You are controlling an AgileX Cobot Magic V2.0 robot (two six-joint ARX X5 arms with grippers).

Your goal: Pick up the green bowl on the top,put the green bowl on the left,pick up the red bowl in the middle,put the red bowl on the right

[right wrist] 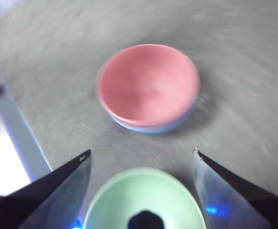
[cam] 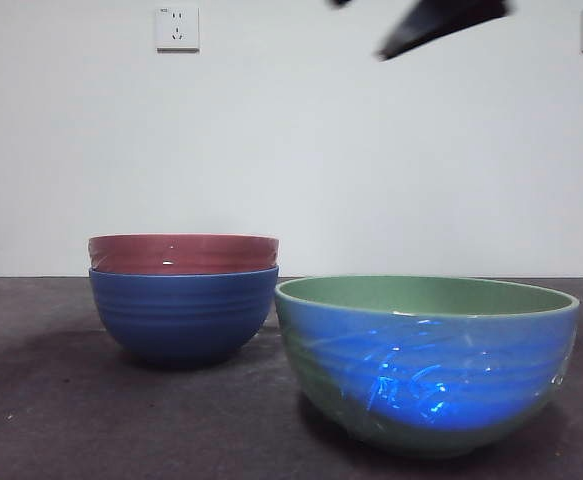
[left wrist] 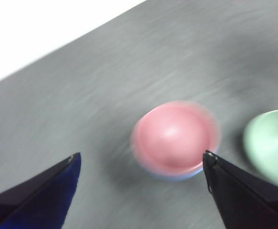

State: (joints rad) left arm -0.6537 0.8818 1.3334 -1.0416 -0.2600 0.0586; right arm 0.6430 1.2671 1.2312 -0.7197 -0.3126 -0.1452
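The green bowl stands alone on the dark table, near and to the right in the front view, with blue glare on its wall. The red bowl sits nested in a solid blue bowl to its left and farther back. My left gripper is open and empty, high above the red bowl, with the green bowl off to one side. My right gripper is open and empty above the green bowl, with the red bowl beyond it. Both wrist views are blurred.
A black arm tip shows at the top of the front view; I cannot tell which arm it is. The table is dark grey. A white wall with two sockets stands behind.
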